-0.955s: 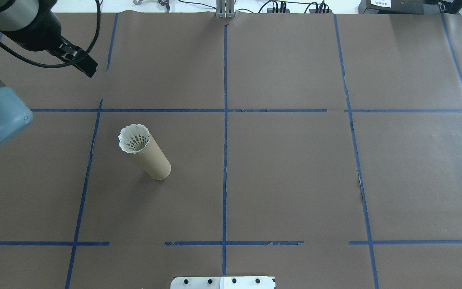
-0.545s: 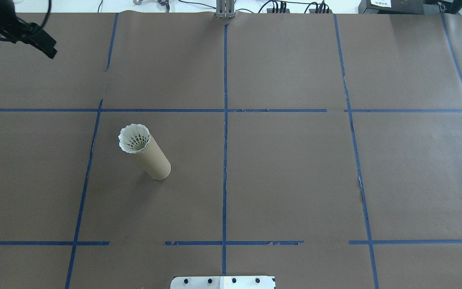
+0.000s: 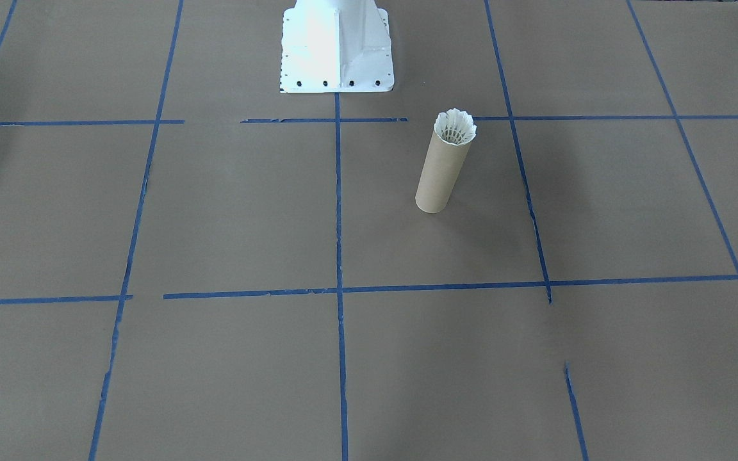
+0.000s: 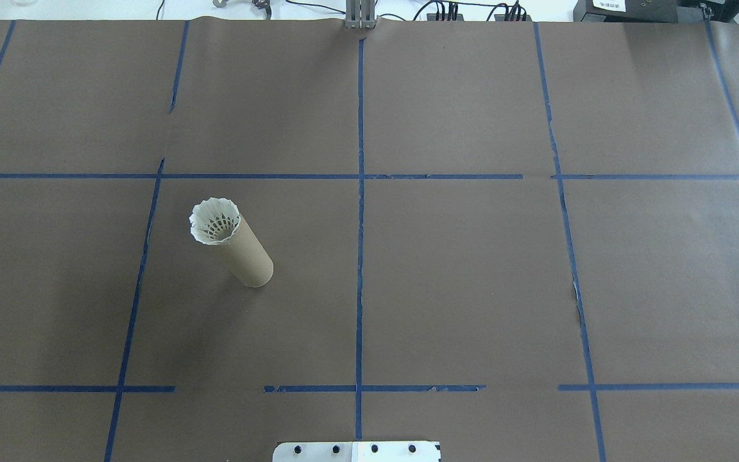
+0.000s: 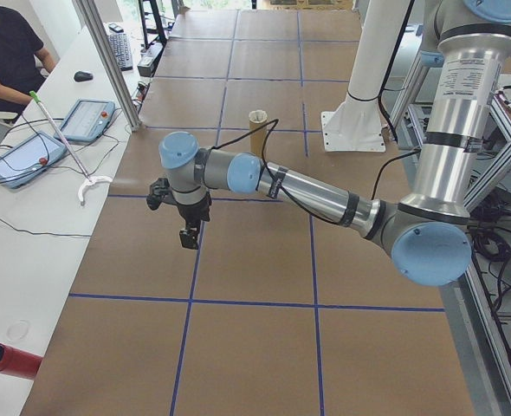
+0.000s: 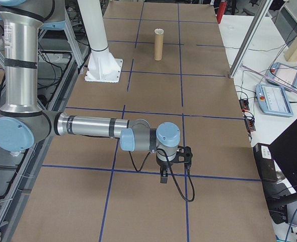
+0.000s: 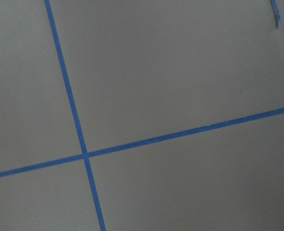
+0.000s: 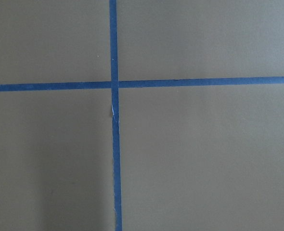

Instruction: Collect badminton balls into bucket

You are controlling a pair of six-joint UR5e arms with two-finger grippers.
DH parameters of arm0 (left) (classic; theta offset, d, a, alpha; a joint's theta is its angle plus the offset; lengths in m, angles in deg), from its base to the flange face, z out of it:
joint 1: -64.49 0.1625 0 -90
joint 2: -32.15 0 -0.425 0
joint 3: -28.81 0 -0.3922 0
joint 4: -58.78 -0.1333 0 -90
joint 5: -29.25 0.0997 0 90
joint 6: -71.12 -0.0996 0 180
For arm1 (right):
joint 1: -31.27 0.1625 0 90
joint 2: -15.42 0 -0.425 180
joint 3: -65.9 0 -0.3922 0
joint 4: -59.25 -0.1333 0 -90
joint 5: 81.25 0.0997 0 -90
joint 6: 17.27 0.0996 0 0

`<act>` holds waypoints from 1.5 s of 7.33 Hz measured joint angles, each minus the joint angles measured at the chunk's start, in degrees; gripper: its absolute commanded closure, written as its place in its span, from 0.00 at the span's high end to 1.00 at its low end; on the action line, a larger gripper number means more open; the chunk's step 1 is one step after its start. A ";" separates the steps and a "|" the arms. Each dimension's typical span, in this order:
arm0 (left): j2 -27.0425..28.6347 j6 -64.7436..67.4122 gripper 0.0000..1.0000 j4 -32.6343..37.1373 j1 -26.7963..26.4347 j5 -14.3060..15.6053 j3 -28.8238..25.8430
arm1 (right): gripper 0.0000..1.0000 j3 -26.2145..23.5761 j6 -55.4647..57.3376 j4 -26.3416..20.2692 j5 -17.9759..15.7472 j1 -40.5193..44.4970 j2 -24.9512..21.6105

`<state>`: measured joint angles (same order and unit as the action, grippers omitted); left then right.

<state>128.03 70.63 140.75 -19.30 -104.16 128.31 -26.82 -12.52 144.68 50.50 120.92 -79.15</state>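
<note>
A brown cardboard tube (image 4: 244, 250) stands upright on a table (image 4: 472, 269) covered in brown paper and marked into squares by blue tape (image 4: 360, 256). The tube's long axis is vertical, its open mouth up. It stands in the left half of the overhead view, in a tape square just left of the centre line, and touches no tape.

A white feather shuttlecock (image 4: 215, 221) sits in the mouth of the tube. Its feather skirt opens upward and flares just past the rim; its cork tip points down inside the tube and is hidden. Its long axis runs in line with the tube's.

In the front view the tube stands not far from the white pedestal base (image 3: 336, 45), apart from it.

The left gripper (image 5: 187, 234) shows in the left side view, and a bit of it at the front view's right edge, hanging above the paper, well apart from the tube and towards the table's left end. Whether its fingers are apart or together cannot be told. The right gripper (image 6: 163, 175) shows only in the right side view, low over the paper towards the table's right end, far from the tube; its state also cannot be told.

Both wrist views show only paper and crossing tape lines.

No writing on the tube or shuttlecock can be read. A small label at the overhead view's far edge is too small to read.
</note>
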 measured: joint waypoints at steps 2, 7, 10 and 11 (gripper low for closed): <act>-5.07 -0.09 1.00 6.61 -2.59 -0.67 -3.82 | 1.00 -0.03 0.00 0.00 0.00 0.00 0.00; -7.46 0.23 1.00 8.45 -6.73 0.14 -8.17 | 1.00 -0.01 0.00 0.00 0.00 0.00 0.00; -9.32 0.31 1.00 8.01 -6.90 0.18 -8.62 | 1.00 -0.06 0.00 0.00 0.00 0.00 0.00; -9.62 0.27 1.00 7.17 -6.90 0.15 -8.53 | 1.00 -0.06 0.00 0.00 0.00 0.00 0.00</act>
<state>118.41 70.90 147.92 -26.20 -104.01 119.78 -26.89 -12.52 144.68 50.50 120.92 -79.15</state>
